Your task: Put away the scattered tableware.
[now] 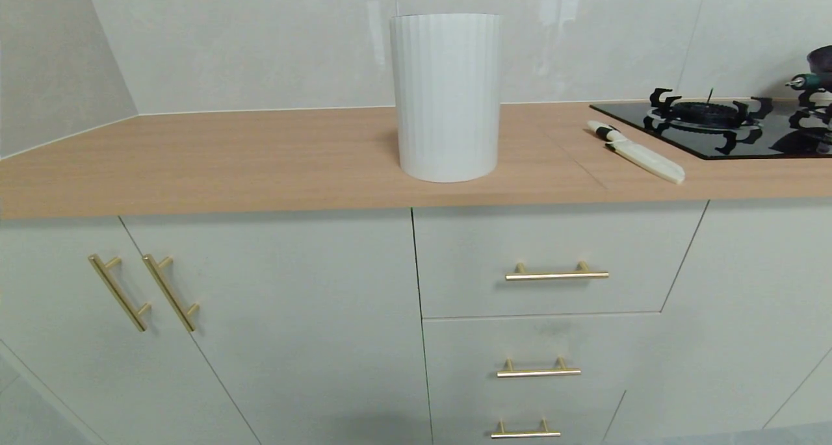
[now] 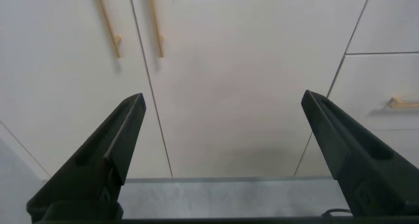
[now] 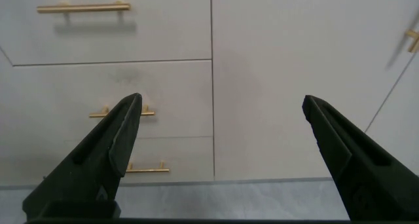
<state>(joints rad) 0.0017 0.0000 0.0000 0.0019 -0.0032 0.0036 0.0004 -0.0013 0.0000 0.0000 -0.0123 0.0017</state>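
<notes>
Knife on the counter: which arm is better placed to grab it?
Right, likely. The knife lies right of the white container; the open right gripper faces the drawers on that side, the left gripper the cabinet doors.

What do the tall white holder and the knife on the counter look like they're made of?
The tall white holder looks plastic or ceramic: ribbed white wall, soft sheen. The knife: cream blade or sheath, likely ceramic or plastic, no metallic glint.
</notes>
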